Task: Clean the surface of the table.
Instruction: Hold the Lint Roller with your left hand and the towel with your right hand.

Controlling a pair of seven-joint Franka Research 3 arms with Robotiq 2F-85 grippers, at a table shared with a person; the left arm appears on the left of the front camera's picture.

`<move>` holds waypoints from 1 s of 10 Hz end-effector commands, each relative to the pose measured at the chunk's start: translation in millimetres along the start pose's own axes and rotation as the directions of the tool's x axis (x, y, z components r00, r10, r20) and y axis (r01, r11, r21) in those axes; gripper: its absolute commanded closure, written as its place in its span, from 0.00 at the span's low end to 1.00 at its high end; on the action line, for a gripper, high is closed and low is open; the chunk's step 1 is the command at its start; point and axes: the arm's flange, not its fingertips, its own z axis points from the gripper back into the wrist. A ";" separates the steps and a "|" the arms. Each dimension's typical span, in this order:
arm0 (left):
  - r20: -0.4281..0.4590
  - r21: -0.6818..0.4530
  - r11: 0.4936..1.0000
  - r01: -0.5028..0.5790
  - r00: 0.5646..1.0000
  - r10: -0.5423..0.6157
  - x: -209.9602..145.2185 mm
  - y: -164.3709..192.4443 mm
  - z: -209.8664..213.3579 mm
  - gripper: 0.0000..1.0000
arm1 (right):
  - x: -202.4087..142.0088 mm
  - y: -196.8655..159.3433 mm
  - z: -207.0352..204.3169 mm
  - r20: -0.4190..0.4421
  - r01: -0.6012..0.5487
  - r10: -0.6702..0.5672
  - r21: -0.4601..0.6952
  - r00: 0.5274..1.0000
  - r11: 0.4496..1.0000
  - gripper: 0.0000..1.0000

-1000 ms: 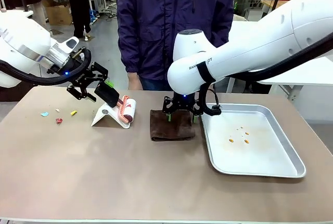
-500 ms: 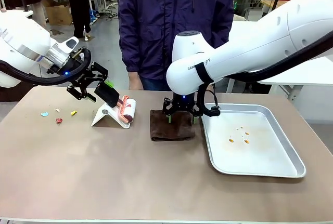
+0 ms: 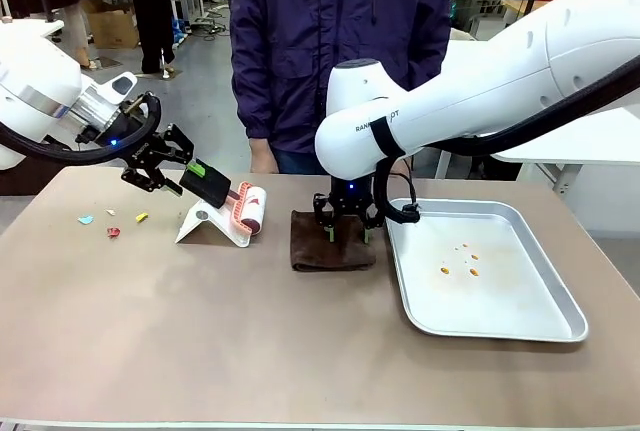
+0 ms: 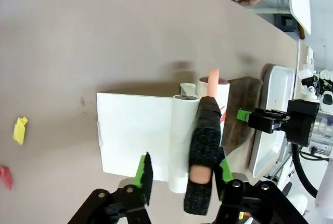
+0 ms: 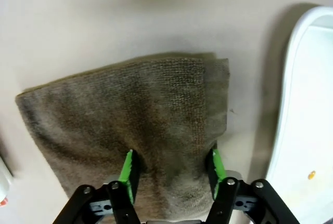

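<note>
Your left claw (image 4: 182,168) straddles the roller handle (image 4: 205,146) unclosed, right claw (image 5: 171,169) spread on the cloth (image 5: 130,109) beside the tray (image 3: 510,296) holding crumbs (image 3: 470,261).

Bright, even indoor light from overhead. Front view sharp. Surface (image 3: 200,321) matte, evenly lit. Soft diffuse shadow beyond far edge of cloth (image 3: 325,254), seen in right wrist view. Pale sheen on tray (image 3: 520,301) right of cloth. Left wrist view wide-angle: surface edge bows.

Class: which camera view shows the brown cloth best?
Right wrist view: the brown cloth sits close, weave clear. In the front view the brown cloth is small; the left wrist view catches one strip.
</note>
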 end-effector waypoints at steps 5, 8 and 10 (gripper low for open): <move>0.047 -0.075 0.996 0.054 0.998 -0.050 2.6 4.5 4.3 1.00 | 0.3 1.3 -9.0 -0.041 0.004 -0.005 -0.012 0.999 1.000 1.00; 0.093 -0.130 0.989 0.067 0.994 -0.055 1.3 5.8 9.1 1.00 | -0.4 1.3 -10.5 -0.050 0.002 -0.003 -0.019 0.999 1.000 1.00; 0.109 -0.160 0.984 0.074 0.992 -0.057 0.5 7.1 12.4 1.00 | -0.4 1.1 -11.1 -0.054 0.003 -0.004 -0.019 0.999 1.000 1.00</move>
